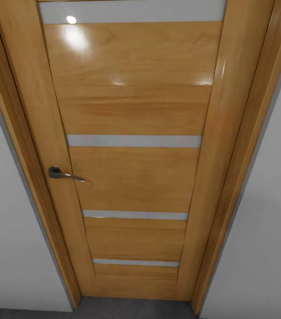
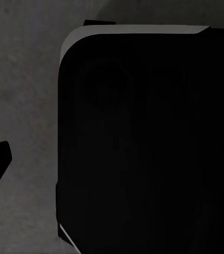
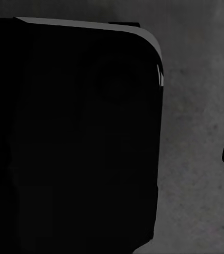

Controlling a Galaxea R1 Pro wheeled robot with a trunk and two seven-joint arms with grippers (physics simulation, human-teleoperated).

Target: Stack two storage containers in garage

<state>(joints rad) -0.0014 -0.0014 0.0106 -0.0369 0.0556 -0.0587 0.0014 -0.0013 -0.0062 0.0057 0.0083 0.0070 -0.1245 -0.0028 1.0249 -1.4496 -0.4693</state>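
Grippers' spread unclear, perhaps hidden; grey concrete floor (image 2: pixel 21 95), closed striped wooden door (image 1: pixel 134 177).

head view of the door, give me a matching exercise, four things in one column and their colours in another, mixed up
Things:
1. door panel
2. door handle
3. wall
4. floor

Colours:
A. dark grey
B. glossy honey wood
C. white
D. dull grey metal

Pairs: 1-B, 2-D, 3-C, 4-A
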